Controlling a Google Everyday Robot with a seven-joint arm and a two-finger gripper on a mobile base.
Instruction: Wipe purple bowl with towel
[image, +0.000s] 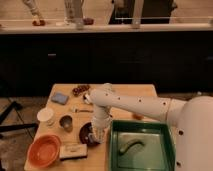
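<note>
The purple bowl (87, 135) is a dark, shallow bowl near the front of the wooden table (125, 92), just left of the green bin. My white arm reaches in from the right, bends down, and puts the gripper (100, 134) over the bowl's right part, at or just inside the rim. The gripper hides that side of the bowl. I cannot make out a towel in the gripper. A smooth, dark green, curved thing (131, 144) lies inside the green bin.
A green bin (142, 125) stands right of the bowl. An orange bowl (43, 150) and a white packet (73, 150) are front left. A white cup (46, 116), metal cup (66, 122), blue sponge (60, 98), grapes (80, 90) and a utensil (80, 109) lie behind.
</note>
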